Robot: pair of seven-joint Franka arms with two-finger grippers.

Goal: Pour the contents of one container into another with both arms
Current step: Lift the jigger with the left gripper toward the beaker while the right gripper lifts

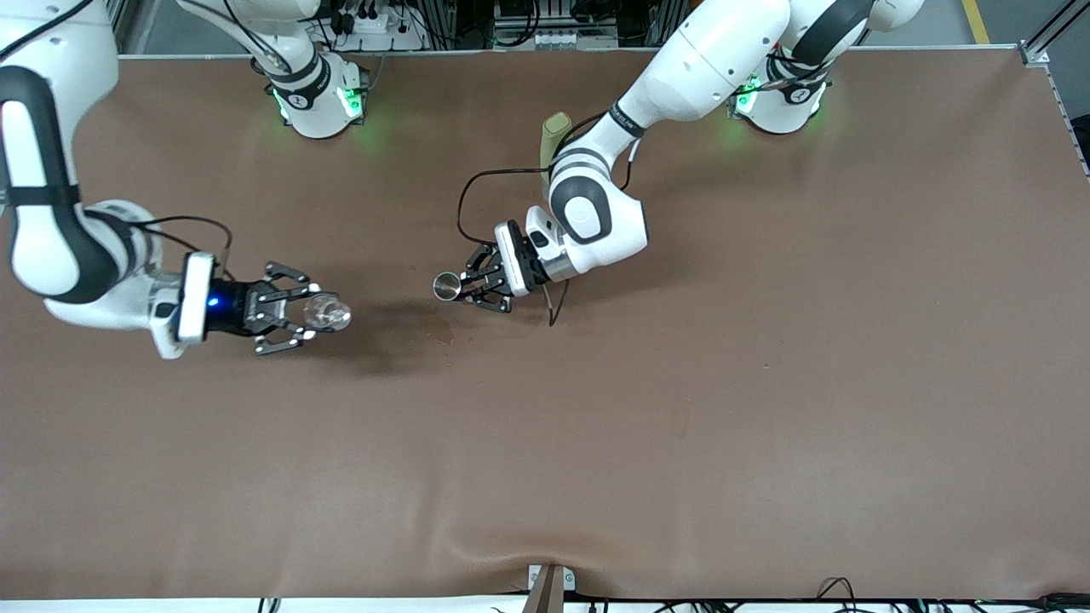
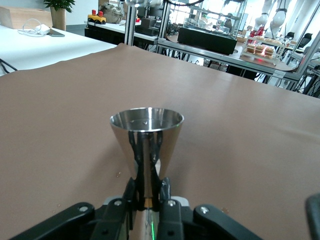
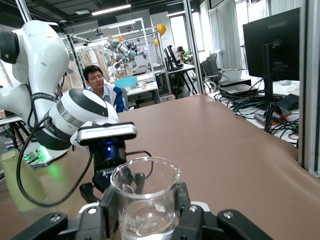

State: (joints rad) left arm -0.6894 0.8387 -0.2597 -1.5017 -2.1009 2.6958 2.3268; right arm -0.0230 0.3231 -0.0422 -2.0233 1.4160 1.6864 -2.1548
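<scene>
The silvery metal jigger (image 1: 446, 286) is held above the table's middle, my left gripper (image 1: 471, 287) shut on its narrow waist. In the left wrist view the jigger (image 2: 146, 141) stands upright with its round rim open, the black fingers (image 2: 134, 192) pinching it below the upper cone. The tiny clear glass cup (image 1: 327, 313) sits in my right gripper (image 1: 308, 317), toward the right arm's end of the table. In the right wrist view the cup (image 3: 146, 200) is upright, gripped on both sides, and the left gripper (image 3: 111, 181) faces it a short way off.
An olive-green bottle (image 1: 554, 143) stands on the table, partly hidden by the left arm, and shows as a green shape (image 3: 19, 181) in the right wrist view. A small dark stain (image 1: 444, 335) marks the brown mat (image 1: 681, 409) below the jigger.
</scene>
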